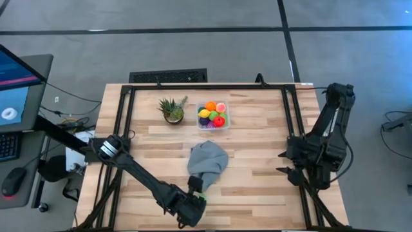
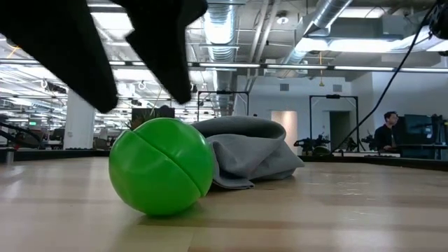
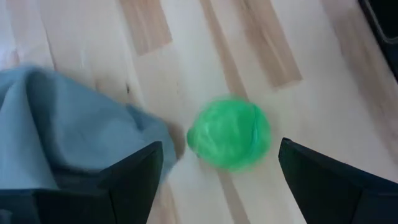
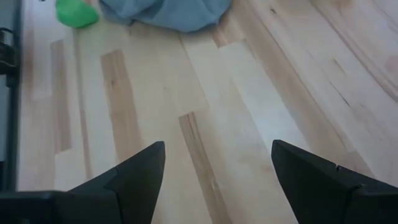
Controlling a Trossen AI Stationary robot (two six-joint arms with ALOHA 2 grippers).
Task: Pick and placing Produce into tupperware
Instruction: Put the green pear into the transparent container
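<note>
Left tool [image 1: 200, 191] is at the near edge of the pale wooden slatted bench [image 1: 257, 161], poised over a bright green round toy fruit with a seam across it [image 2: 162, 166]. In the left wrist view its two dark fingers [image 3: 134, 177] stand wide apart, one on each side of the fruit, neither touching it; the tool holds nothing. The low view shows the fingers above the fruit, which sits on the bench surface.

The green fruit lies just beside the near edge of a crumpled grey cloth [image 1: 208, 159], which sits mid-bench. In the low view the cloth is right behind the fruit; whether they touch I cannot tell.

Small clear square plastic container with rounded corners [image 1: 213, 115] sits toward the far side of the bench, well apart from the green fruit, with the cloth between. It holds a heap of brightly coloured toy produce [image 1: 213, 113]: orange, pink, yellow, red, green and purple pieces are visible. Spiky green potted plant [image 1: 172, 109] stands just beside the container, on the left arm's side.

Right tool [image 1: 284, 162] is at the right side of the bench, off the surface, fingers [image 4: 140, 171] spread wide with nothing between them, bare bench below it.

A person is seated at a desk [image 2: 386, 132] in the room behind.
</note>
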